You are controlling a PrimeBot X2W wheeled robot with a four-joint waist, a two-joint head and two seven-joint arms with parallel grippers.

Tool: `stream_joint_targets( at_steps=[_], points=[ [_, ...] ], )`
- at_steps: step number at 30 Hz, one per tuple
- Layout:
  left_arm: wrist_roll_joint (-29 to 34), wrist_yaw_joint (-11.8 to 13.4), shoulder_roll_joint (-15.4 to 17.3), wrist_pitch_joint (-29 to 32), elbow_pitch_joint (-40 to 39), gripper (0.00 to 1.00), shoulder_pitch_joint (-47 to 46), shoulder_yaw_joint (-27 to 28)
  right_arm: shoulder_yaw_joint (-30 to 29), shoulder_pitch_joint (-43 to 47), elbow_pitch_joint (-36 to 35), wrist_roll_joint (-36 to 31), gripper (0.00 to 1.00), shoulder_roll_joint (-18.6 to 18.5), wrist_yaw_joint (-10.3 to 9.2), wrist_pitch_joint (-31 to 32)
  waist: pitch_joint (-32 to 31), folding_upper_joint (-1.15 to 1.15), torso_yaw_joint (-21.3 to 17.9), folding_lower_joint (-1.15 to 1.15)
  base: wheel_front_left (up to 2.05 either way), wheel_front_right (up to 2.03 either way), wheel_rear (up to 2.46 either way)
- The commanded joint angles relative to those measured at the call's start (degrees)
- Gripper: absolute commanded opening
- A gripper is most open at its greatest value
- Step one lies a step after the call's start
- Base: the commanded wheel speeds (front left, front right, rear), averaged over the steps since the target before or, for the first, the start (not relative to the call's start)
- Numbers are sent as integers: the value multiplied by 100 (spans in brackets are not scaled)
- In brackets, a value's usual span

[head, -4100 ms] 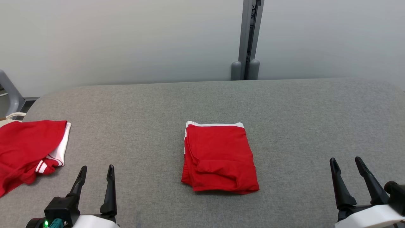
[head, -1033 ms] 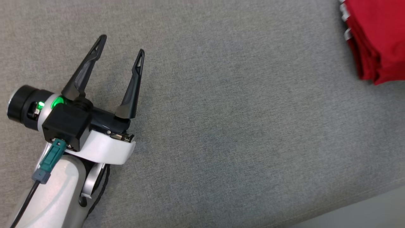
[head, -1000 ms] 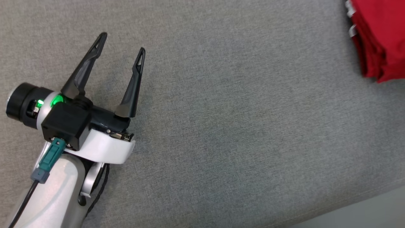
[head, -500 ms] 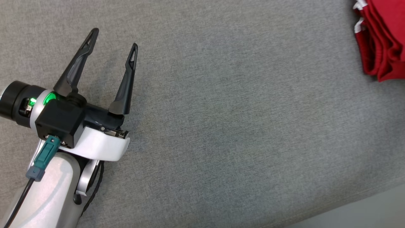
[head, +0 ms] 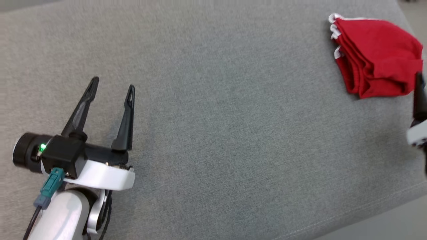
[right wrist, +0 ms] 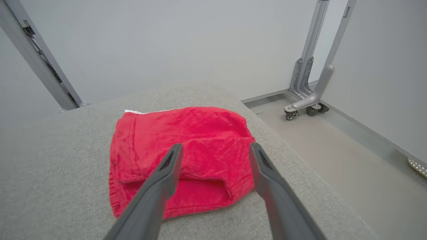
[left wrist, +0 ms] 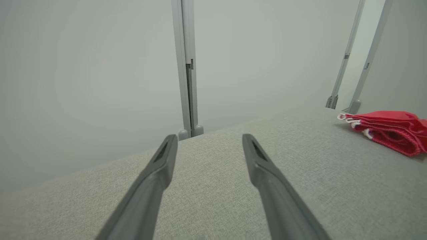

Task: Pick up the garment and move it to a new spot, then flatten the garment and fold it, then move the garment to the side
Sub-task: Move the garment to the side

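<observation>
The garment (head: 377, 56) is red with white trim and lies folded near the right end of the grey padded table (head: 233, 140). My right gripper (right wrist: 215, 146) hovers just above the garment's (right wrist: 180, 130) near edge, open and holding nothing. One of its fingers (head: 419, 96) shows at the head view's right edge. My left gripper (head: 112, 84) stands open and empty over bare table at the lower left, far from the garment. In the left wrist view the left gripper (left wrist: 209, 136) points at the wall, with the garment (left wrist: 390, 131) off to its right.
The table's right edge (right wrist: 300, 166) drops to the floor just beyond the garment. A wheeled grey frame leg (right wrist: 300, 103) stands on that floor. A grey wall post (left wrist: 186, 66) rises behind the table's far edge.
The head camera has shifted, bringing the whole garment into view. The garment, bunched half a second ago, now lies settled, and my right gripper is still open. The left gripper stays open.
</observation>
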Motion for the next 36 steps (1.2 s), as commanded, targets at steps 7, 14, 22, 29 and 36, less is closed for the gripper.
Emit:
stream_joint_targets(
  at_steps=[7,14,22,29,36],
  points=[
    [-229,166,-91,-163,130,100,498,110,-553,1092,-1144,-575,100,669,1,-26,-682,0,297,0,0,0,0],
    [-412,261,-217,-309,290,100,823,139,-462,1771,-2059,-1109,100,1193,1,26,-1059,0,658,0,0,0,0],
    [-594,374,-244,-433,515,100,1285,279,-265,2313,-2834,-1450,100,1515,1,269,-1498,0,1029,0,0,0,0],
    [-681,564,-269,-526,641,100,1769,396,-432,2812,-3290,-1718,100,1681,1,547,-1851,0,1290,0,0,0,0],
    [-780,624,-257,-523,697,100,2093,453,-514,3259,-3642,-1880,100,1715,1,814,-2219,0,1415,0,0,0,0]
  ],
)
